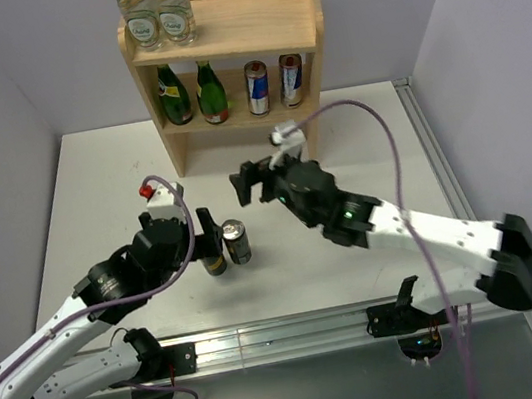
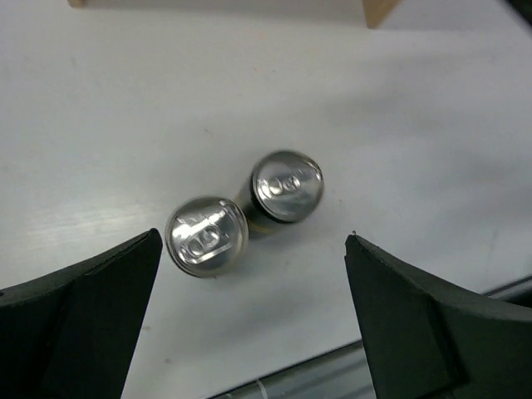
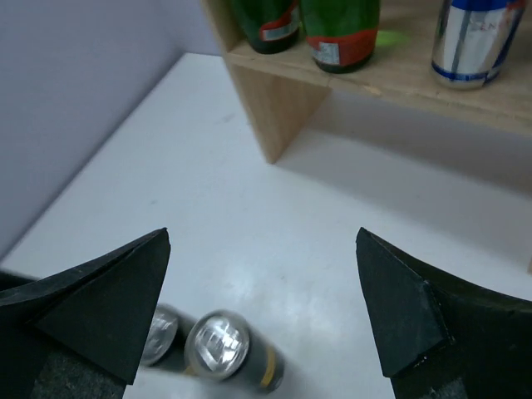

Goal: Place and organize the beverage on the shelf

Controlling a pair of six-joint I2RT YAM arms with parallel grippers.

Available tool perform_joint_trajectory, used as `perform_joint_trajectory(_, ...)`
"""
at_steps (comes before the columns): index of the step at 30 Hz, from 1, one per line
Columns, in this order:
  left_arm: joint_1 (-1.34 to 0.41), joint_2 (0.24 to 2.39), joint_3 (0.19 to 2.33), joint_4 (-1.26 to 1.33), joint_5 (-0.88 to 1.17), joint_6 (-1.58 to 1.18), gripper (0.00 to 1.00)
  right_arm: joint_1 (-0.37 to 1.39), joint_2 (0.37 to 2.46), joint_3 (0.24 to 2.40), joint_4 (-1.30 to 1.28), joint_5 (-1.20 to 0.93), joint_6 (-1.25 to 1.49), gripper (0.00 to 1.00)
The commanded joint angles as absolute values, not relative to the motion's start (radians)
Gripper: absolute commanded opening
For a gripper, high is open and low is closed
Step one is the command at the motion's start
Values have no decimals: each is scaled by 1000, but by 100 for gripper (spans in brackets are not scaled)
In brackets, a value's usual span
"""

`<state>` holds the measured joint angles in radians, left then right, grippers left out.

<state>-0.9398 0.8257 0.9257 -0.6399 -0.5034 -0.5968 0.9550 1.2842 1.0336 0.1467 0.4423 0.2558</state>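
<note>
Two dark cans (image 1: 236, 242) stand upright and touching on the white surface (image 1: 102, 185), near the arm bases. Left jaws wide open well above them, holding nothing. Right jaws wide too, empty, between cans and shelf (image 1: 249, 30). Shelf at far edge: water bottles (image 1: 155, 9) on top; green bottles (image 1: 212, 92) and blue cans (image 1: 257, 86) below.

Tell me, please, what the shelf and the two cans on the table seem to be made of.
Shelf: pale wood, matte and unpainted by its look; faint grain shows. Left can and right can: metal, probably aluminium; their silvery lids with pull tabs shine, while the sides look dark and printed.
</note>
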Motion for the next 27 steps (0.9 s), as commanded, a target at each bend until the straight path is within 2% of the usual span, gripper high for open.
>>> perform_joint_trajectory(1,-995,739,864,-666,-433,-756,99,1018,1064,861,117,495,379,100)
perform_joint_trajectory(4,-1054,741,821,-675,-463,-848,99,1075,959,766,65,483,448,100)
perform_joint_trajectory(6,-1120,756,818,-702,-552,-929,99,1104,934,741,28,477,480,100)
perform_joint_trajectory(11,-1267,818,813,-778,-736,-1092,99,1183,949,681,-15,476,528,100)
perform_joint_trajectory(15,-1342,885,744,-770,-842,-1245,99,1200,956,598,53,422,595,100)
perform_joint_trajectory(20,-1417,977,672,-782,-926,-1405,99,1200,1021,555,106,391,618,100)
perform_joint_trajectory(27,-1417,1048,626,-842,-1077,-1592,99,1200,1175,575,233,385,604,100)
